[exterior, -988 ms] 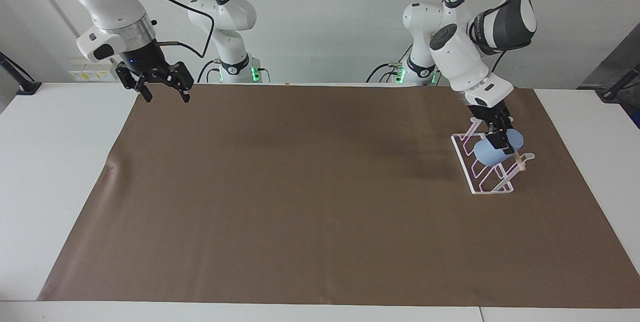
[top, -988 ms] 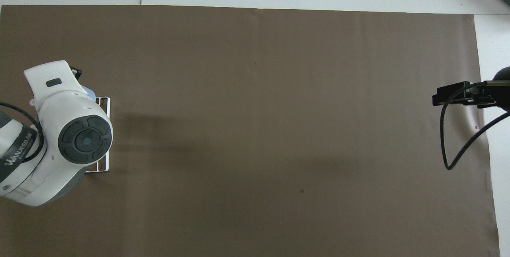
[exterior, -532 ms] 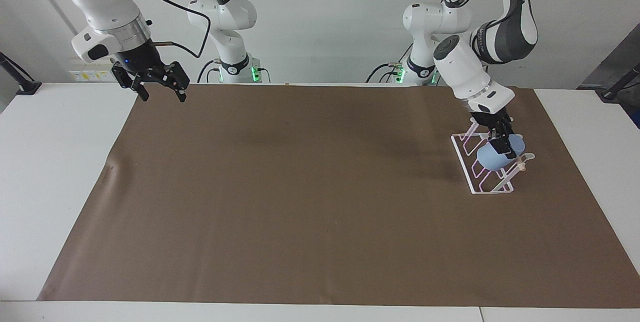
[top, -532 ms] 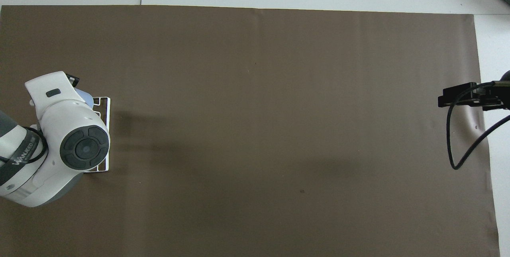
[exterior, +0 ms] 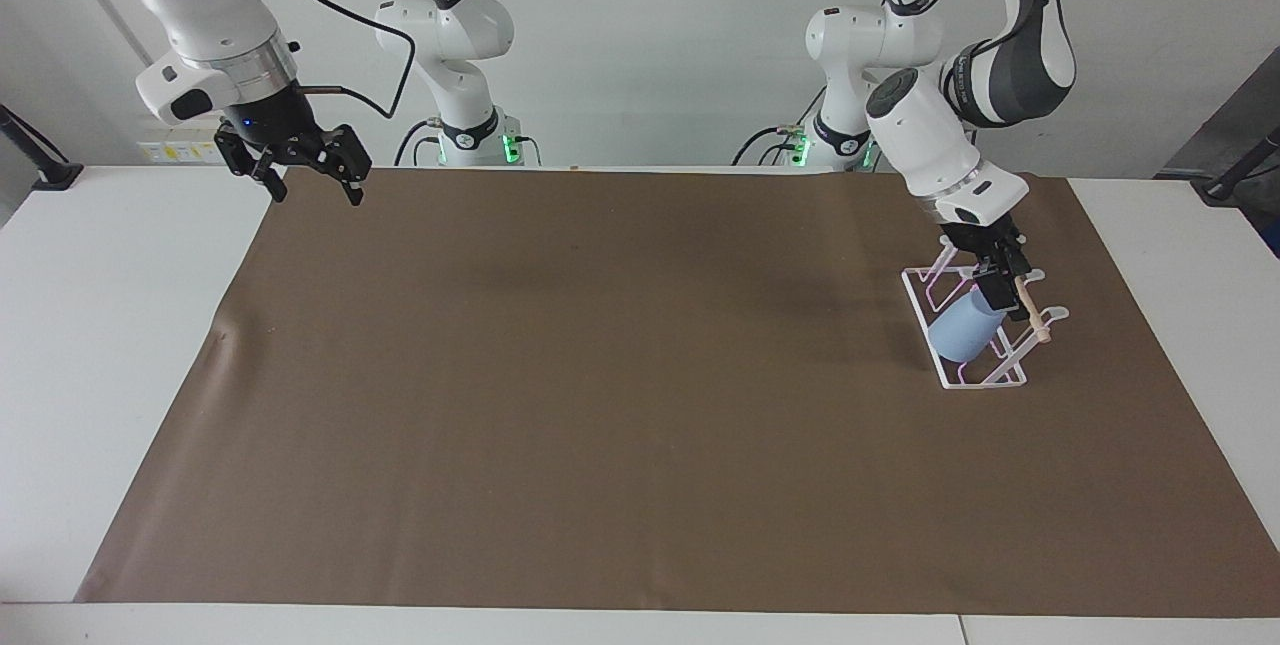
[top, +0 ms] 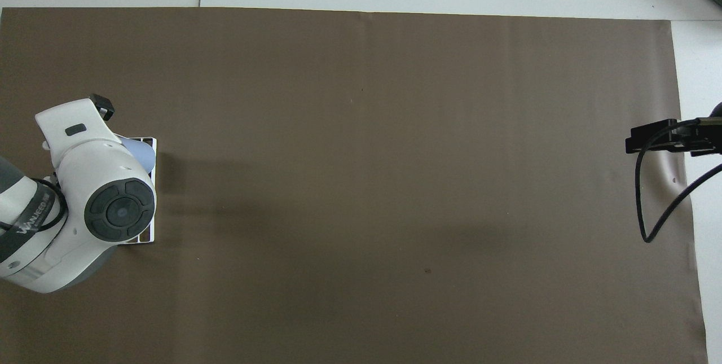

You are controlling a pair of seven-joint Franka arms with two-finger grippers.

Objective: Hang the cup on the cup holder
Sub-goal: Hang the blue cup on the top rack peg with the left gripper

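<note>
Blue plastic, the cup [exterior: 963,336] sits tilted on a prong of the holder [exterior: 968,380], which stands on the brown mat [exterior: 640,405] at my left arm's end of the table. My left claw [exterior: 1000,289] hangs just over the cup with its fingers spread, pinching nothing. My right claw [exterior: 312,183] waits spread and empty over the mat's edge on its own side.
</note>
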